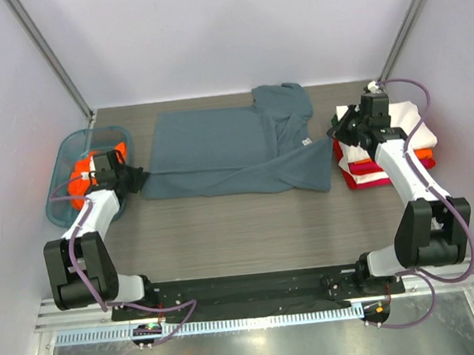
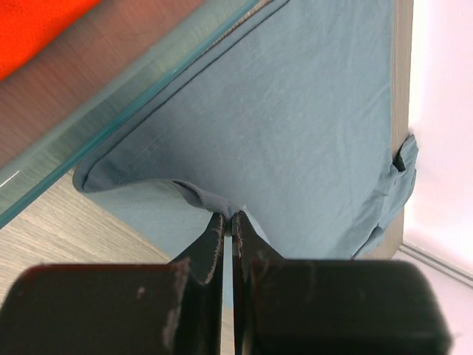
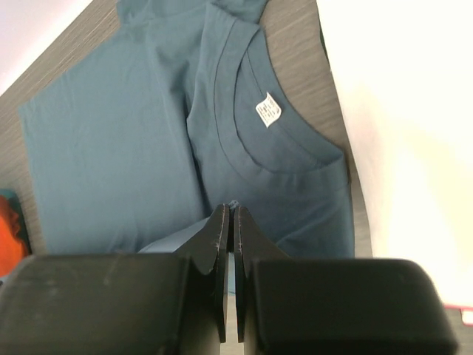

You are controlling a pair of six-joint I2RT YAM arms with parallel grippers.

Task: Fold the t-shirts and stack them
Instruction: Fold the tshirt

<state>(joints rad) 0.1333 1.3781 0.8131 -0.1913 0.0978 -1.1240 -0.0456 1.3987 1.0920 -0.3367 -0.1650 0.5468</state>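
A slate blue-grey t-shirt [image 1: 209,147] lies spread across the back middle of the table, its collar and white neck label [image 3: 268,109] toward the right. My left gripper [image 1: 137,179] is shut on a pinch of its left corner [image 2: 222,203], lifting a small ridge of cloth. My right gripper [image 1: 336,127] is at the shirt's right edge, shut with a bit of blue-grey cloth [image 3: 295,214] at its tips. Folded white [image 1: 406,121], orange [image 1: 424,155] and red [image 1: 362,179] t-shirts are stacked at the right. Another orange t-shirt [image 1: 79,179] sits in the basket.
A teal translucent basket [image 1: 61,209] stands at the table's left edge, its rim [image 2: 111,96] just beside my left gripper. White walls close in the back and sides. Bare wood-grain table [image 1: 250,234] lies between the shirt and the arm bases.
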